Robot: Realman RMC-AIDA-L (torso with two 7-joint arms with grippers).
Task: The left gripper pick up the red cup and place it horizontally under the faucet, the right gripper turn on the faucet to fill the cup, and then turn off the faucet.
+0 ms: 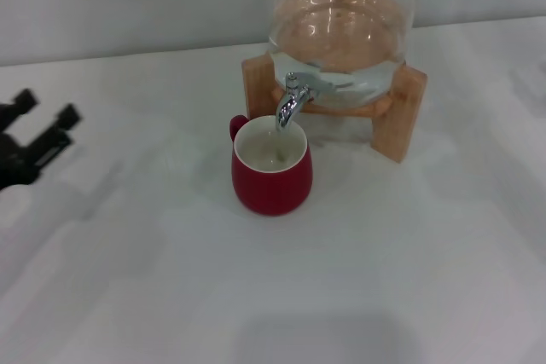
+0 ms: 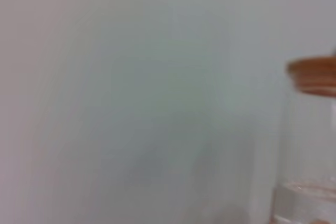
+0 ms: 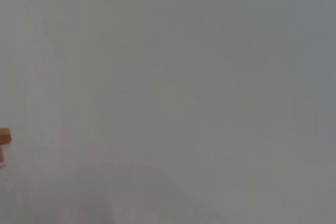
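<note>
So the bench (image 1: 358, 279) is plain white all over, with a pale wall behind it, pretty bare setup. Toward the back sits a clear glass dispenser (image 1: 341, 27) in a wooden stand (image 1: 408, 112), with what looks like water in the bottom of the glass. The faucet (image 1: 292, 101) sticks out the front, chrome, spout pointing down. The red cup (image 1: 272, 165) is standing upright right under that spout, mouth up, cream inside showing, little handle poking out toward the back on the robot's left side; can't really tell how much liquid is in it. The left end effector (image 1: 43, 125) is off at the far left edge of the head view, well apart from the cup, black fingers spread apart and holding nothing, touching nothing. The right end effector isn't visible anywhere. Left wrist view just catches the wall plus a blurry bit of the dispenser; right wrist view is mostly blank wall with a sliver of wood at the edge.
</note>
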